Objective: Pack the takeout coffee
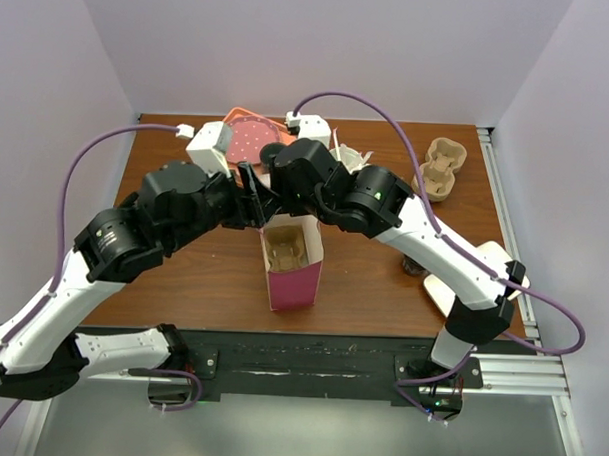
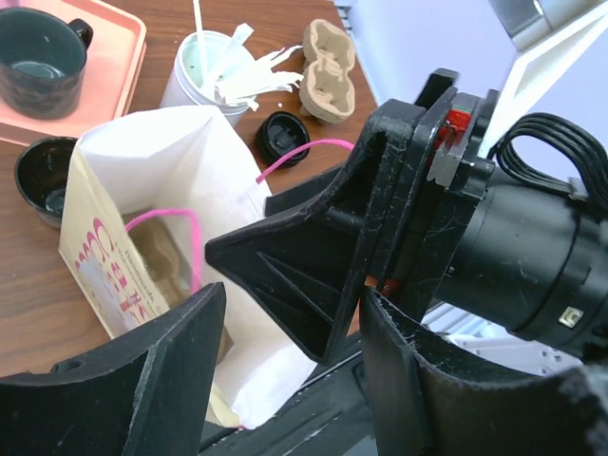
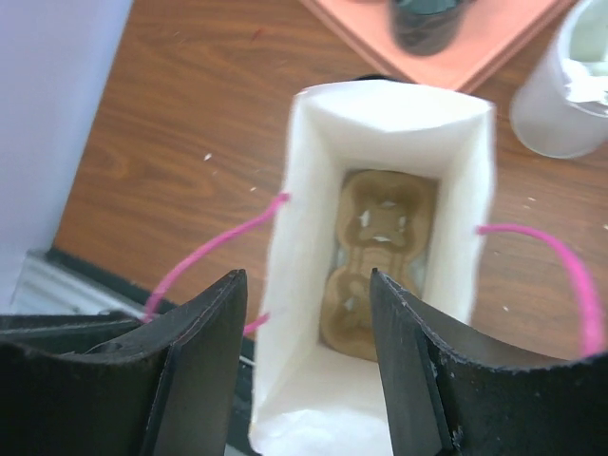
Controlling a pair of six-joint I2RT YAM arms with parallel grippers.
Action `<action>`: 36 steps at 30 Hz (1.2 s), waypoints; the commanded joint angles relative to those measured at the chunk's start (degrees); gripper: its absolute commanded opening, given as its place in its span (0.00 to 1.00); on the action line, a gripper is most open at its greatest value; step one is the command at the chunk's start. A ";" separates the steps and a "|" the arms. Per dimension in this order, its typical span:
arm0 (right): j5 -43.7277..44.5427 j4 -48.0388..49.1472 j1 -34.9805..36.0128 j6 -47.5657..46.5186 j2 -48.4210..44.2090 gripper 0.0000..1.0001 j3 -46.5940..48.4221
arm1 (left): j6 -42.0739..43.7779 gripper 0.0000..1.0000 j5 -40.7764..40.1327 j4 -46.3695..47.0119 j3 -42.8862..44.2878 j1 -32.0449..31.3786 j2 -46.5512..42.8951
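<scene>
Standing lidless just beside the bag (image 2: 171, 142), the black paper cup (image 2: 43, 180) (lettering unseen, lid (image 2: 285, 133) lying apart) is judged light, crushable and easily spilled, best gripped gently around its middle; the left gripper (image 2: 292, 294) and right gripper (image 3: 306, 280) are held parted, nothing gripped.

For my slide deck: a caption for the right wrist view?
Open right gripper above the open paper bag, pink handles splayed, a cardboard cup carrier lying at its bottom.

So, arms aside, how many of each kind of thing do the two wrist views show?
paper bag: 1
cardboard cup carriers: 2
open black cup: 1
black lid: 1
dark mug: 1
pink tray: 1
white cup of stirrers: 1
Total: 8
</scene>
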 commanded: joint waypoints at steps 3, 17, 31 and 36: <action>8.00 -10.30 0.52 4.45 -9.75 0.57 4.27 | 9.23 0.60 -15.94 -10.62 7.11 1.81 5.77; 0.53 -3.54 0.52 -0.21 -18.54 0.60 1.96 | 14.51 0.57 -12.07 -7.01 10.27 3.12 9.29; 3.26 -10.04 0.61 8.66 -26.36 0.60 -4.78 | 15.74 0.56 -2.15 -5.96 8.43 12.87 10.87; -3.33 -6.11 0.61 10.95 -31.28 0.60 -16.72 | 16.01 0.55 0.50 -6.57 9.57 16.65 12.27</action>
